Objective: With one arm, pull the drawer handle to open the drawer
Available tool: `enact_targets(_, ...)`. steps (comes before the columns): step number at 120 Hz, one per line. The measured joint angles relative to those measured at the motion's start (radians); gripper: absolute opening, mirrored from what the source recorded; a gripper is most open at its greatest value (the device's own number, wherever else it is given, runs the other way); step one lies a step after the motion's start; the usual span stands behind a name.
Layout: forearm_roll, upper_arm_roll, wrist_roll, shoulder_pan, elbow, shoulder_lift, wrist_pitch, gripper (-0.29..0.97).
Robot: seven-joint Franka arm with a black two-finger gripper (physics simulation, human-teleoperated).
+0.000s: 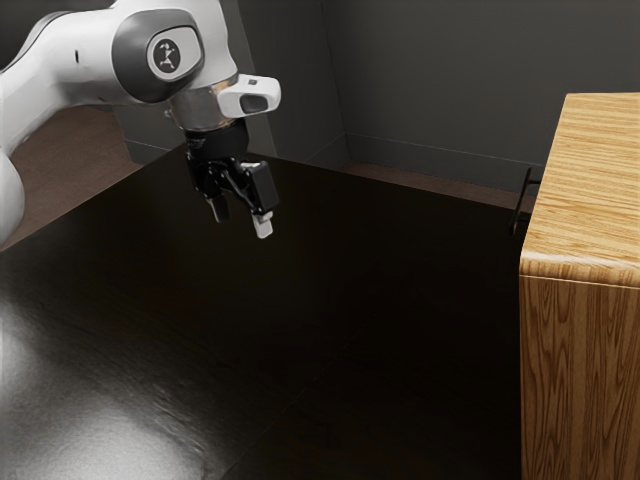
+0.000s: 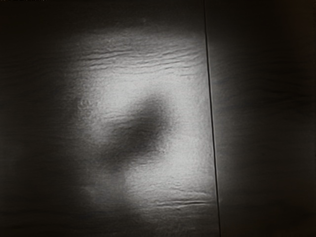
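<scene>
Exterior view: white arm (image 1: 70, 70) enters from upper left. Black gripper (image 1: 240, 215) hangs above dark table (image 1: 300, 330), fingers apart, nothing between them. Wooden cabinet (image 1: 580, 280) stands at exterior view's right edge. Dark drawer handle (image 1: 525, 200) juts from cabinet's upper left side, well apart from gripper. Cannot tell if drawer is open.

Wrist view: dark wood-grain table (image 2: 256, 123) below hand. Bright glare patch (image 2: 148, 74) holds blurred shadow (image 2: 138, 133). Thin seam (image 2: 211, 113) runs beside glare.
</scene>
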Motion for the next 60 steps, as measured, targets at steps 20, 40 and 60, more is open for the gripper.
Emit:
enact_targets(20, 0.001, -0.001, 0.006, -0.001, 0.0, 0.001, 0.0, 0.68)
enact_targets(40, -0.012, 0.005, 0.009, 0.01, 0.001, 0.0, -0.002, 0.68)
enact_targets(60, -0.03, 0.008, -0.041, 0.024, 0.05, -0.112, -0.041, 0.68)
